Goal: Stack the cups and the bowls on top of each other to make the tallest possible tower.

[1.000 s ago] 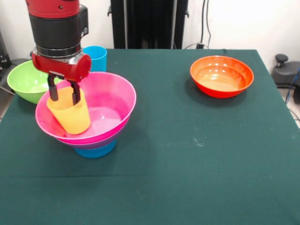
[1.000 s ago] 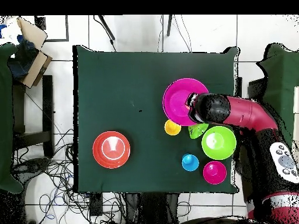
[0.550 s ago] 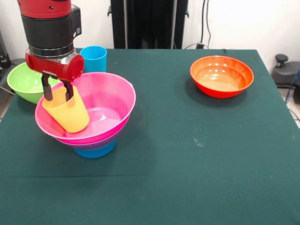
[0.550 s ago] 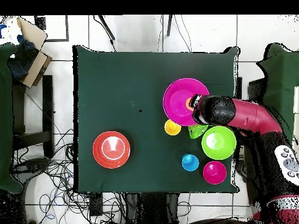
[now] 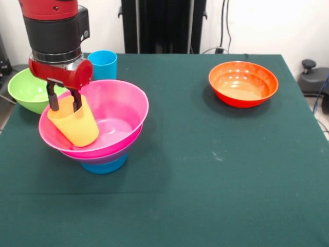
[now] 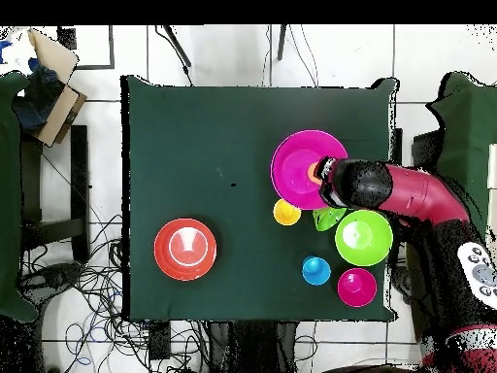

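The gripper [image 5: 64, 103] is reaching down into the big pink bowl [image 5: 115, 110]. Its two black fingers [image 5: 52, 100] are pinching the rim of the orange-yellow cup [image 5: 75, 123], one finger outside the cup and one inside. The cup is leaning to one side and sitting inside the pink bowl, near the bowl's left wall in the front view.

The pink bowl is sitting on top of a purple bowl [image 5: 103, 156], and only a thin edge of the purple one is showing. Under that, a blue bowl [image 5: 105, 165] is standing on the green table [image 5: 205, 164]. Together they are making the tower [image 5: 100, 139].

Behind the tower, a sky blue cup [image 5: 104, 64] is standing upright on the table. A big lime green bowl [image 5: 30, 88] is sitting at the table's left edge in the front view, close to the tower.

The orange bowl [image 5: 243, 83] is sitting by itself, well apart from the tower, and it is open side up.

From above, a small yellow cup [image 6: 286, 212] is standing just beside the pink bowl [image 6: 296, 165]. A small pink-red bowl [image 6: 356, 287] is sitting near the sky blue cup [image 6: 315, 270] and the lime green bowl [image 6: 364, 237]. A small green piece [image 6: 328, 219] is showing between the pink bowl and the lime green bowl, and the arm [image 6: 408, 194] is partly hiding it.
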{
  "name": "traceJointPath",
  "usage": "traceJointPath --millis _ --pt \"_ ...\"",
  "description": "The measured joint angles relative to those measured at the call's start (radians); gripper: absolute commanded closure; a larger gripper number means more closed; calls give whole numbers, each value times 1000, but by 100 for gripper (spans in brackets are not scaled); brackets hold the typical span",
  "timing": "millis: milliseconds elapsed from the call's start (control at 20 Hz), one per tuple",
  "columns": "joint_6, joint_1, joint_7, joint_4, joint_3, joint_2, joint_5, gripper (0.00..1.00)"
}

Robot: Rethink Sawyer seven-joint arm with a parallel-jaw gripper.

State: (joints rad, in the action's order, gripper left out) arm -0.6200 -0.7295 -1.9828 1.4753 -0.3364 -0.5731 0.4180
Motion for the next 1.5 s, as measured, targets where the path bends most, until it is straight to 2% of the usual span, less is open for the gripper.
traceJointPath --millis 1500 --pt "0 29 0 5 -12 -1 -4 0"
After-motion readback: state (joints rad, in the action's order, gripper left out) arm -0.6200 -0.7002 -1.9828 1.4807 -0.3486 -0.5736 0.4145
